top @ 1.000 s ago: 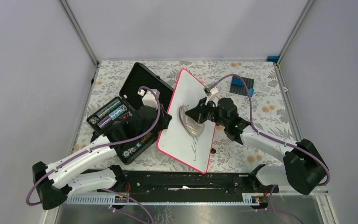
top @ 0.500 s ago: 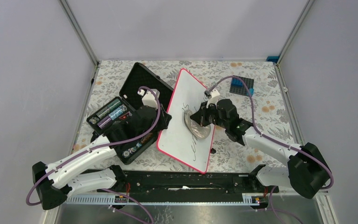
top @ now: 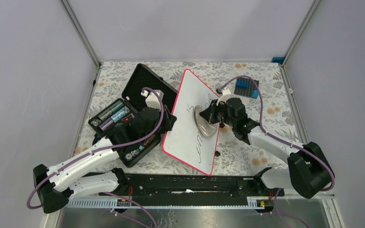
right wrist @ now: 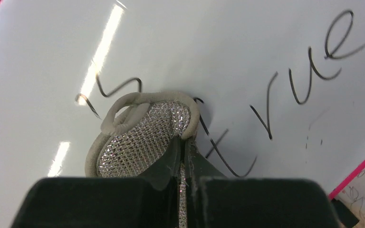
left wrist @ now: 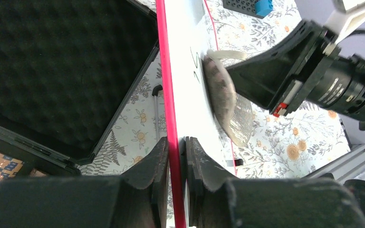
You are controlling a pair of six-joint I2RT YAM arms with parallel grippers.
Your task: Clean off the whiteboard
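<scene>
The whiteboard [top: 190, 118], white with a red-pink rim, stands tilted on edge in the middle of the table. Black handwriting [right wrist: 313, 71] runs across it. My left gripper [left wrist: 175, 142] is shut on the board's left rim [left wrist: 168, 95]. My right gripper [right wrist: 183, 142] is shut on a round grey sparkly scrubbing pad [right wrist: 142, 133] with a beige loop, and presses it against the board's face over the writing. The pad also shows in the top view [top: 204, 122] and in the left wrist view [left wrist: 225, 102].
An open black foam-lined case [top: 123, 118] with poker chips lies left of the board. A dark block with a blue brick [top: 246, 88] sits at the back right. A small black object [top: 217, 153] lies by the board's lower right rim.
My right gripper has slid the pad to the right across the board. The lower writing shows more now. The left gripper has kept its hold and place.
</scene>
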